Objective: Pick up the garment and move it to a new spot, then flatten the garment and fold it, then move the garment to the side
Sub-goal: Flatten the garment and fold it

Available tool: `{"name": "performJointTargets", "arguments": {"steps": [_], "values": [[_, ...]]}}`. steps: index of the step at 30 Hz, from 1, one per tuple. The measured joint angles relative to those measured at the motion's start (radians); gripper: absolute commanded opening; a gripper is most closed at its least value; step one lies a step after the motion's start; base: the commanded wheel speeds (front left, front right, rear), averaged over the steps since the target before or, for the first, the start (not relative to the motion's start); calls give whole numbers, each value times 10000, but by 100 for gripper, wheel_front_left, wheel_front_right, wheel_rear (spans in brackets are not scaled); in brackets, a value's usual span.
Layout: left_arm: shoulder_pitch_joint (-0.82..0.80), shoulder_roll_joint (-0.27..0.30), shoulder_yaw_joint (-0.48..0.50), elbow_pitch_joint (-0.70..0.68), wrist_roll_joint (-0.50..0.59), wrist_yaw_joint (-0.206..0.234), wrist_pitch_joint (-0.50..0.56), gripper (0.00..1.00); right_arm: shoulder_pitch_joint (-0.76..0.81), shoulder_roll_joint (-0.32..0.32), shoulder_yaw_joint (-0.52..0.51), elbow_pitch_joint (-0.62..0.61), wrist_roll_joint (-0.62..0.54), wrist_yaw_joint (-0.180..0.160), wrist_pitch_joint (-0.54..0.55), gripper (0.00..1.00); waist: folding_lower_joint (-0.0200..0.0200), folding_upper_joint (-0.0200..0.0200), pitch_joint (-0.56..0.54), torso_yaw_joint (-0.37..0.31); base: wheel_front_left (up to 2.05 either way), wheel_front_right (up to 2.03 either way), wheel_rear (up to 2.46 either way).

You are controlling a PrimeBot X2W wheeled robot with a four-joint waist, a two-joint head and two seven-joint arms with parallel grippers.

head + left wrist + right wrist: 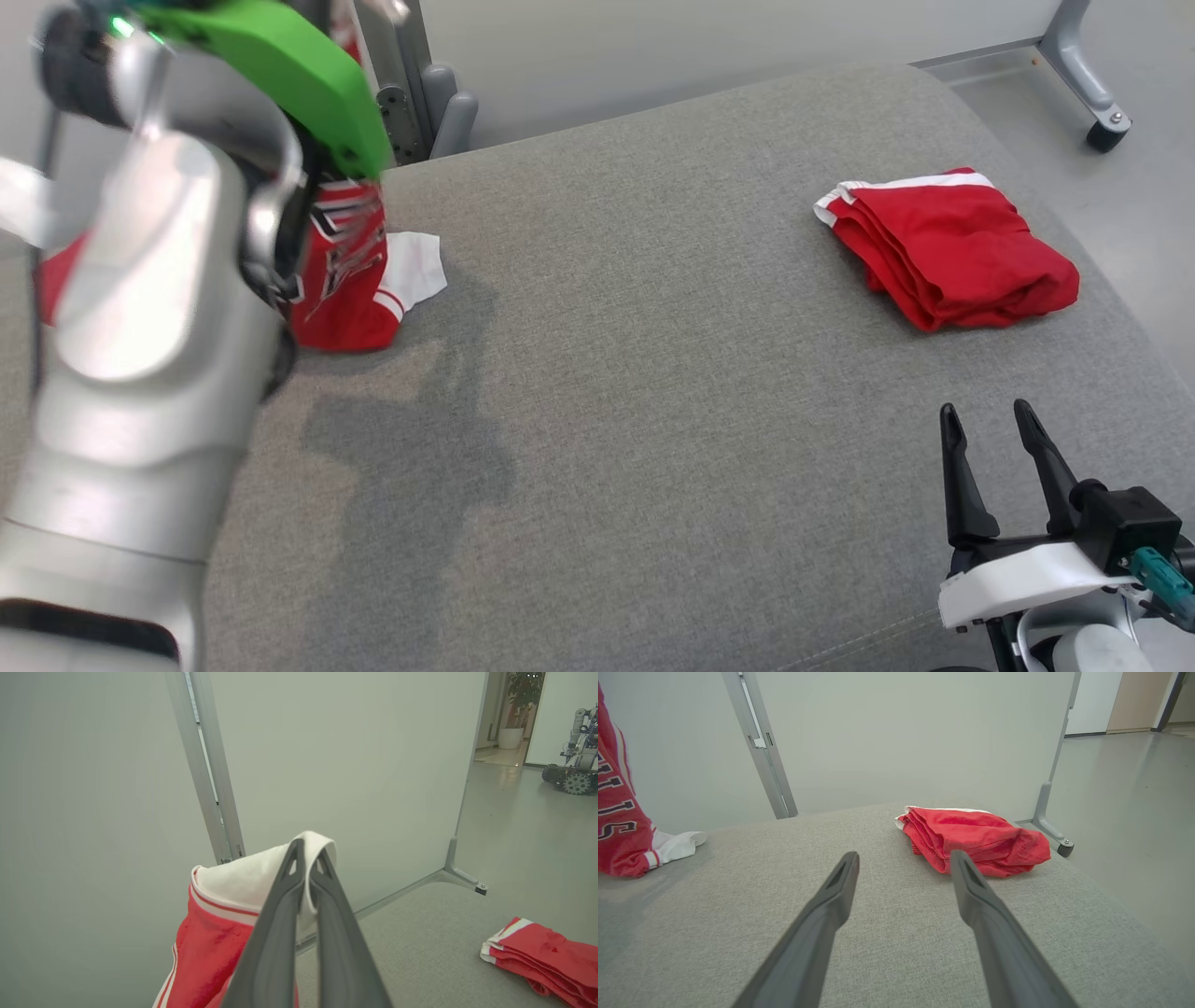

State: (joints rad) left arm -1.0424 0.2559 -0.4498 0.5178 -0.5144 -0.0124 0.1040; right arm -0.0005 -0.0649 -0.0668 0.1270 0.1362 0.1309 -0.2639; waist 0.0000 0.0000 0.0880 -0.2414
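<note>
A red garment with white trim and dark lettering [345, 271] hangs at the far left of the grey cushion, its lower end and a white sleeve touching the surface. My left gripper [306, 851] is shut on a white fold of that garment [243, 882], lifted above the cushion; in the head view the gripper's fingers are out of frame, beyond the top edge. The hanging garment [619, 826] is at the left edge of the right wrist view. My right gripper [985, 422] stands open and holds nothing near the cushion's front right; from its own wrist view the right gripper [903, 858] points toward the back.
A second red garment [952, 247], folded, lies at the cushion's back right; the folded garment [976, 837] is just beyond my right fingertips. The grey cushion [635, 392] spans the view. A grey partition with metal posts and wheeled feet [1106, 131] stands behind. Another robot [577, 751] stands far off.
</note>
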Motion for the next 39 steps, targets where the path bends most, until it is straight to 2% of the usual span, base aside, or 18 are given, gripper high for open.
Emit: {"name": "performJointTargets", "arguments": {"steps": [7, 11, 15, 21, 27, 33, 34, 35, 36, 39], "values": [[2156, -1544, -1285, 316, -215, -192, -234, 0, -7, 46, 75, 27, 81, 0, 0, 100, 0, 0, 171, -22, 0, 0, 0], [2954, -2015, -2165, 451, -454, -244, -445, 0, -85, 48, 142, 42, 117, 0, 0, 100, 0, 0, 386, -74, 0, 0, 0], [3336, -2021, -3390, 25, -1212, -221, -621, 0, -268, -21, 188, 42, 121, 0, 0, 100, 0, 0, 584, -200, 0, 0, 0], [3382, -2071, -5423, -525, -2295, 418, -890, 0, -343, -59, 251, 65, 123, 0, 0, 100, 0, 0, 792, -457, 0, 0, 0], [3140, -2067, -6828, -382, -3173, 886, -1331, 0, -436, -52, 322, 134, 125, 0, 0, 100, 0, 0, 927, -681, 0, 0, 0], [3032, -2069, -7747, 84, -3762, 1110, -1870, 0, -451, -27, 355, 174, 148, 0, 0, 100, 0, 0, 1020, -826, 0, 0, 0], [2985, -2069, -7820, 178, -3812, 1147, -1964, 25, -452, -19, 351, 178, 150, 0, 0, 100, 0, 0, 1031, -836, 0, 0, 0], [2927, -2067, -7927, 362, -3910, 1189, -2073, 87, -452, -6, 314, 182, 157, 0, 0, 100, 0, 0, 1036, -826, 0, 0, 0], [2918, -2067, -7990, 414, -3994, 1231, -2084, 100, -452, -4, 286, 182, 165, 0, 0, 100, 0, 0, 1038, -812, 0, 0, 0], [2831, -2067, -8113, 431, -4148, 1271, -2130, 100, -448, 8, 196, 192, 165, 0, 0, 100, 0, 0, 1022, -746, 0, 0, 0]]}}
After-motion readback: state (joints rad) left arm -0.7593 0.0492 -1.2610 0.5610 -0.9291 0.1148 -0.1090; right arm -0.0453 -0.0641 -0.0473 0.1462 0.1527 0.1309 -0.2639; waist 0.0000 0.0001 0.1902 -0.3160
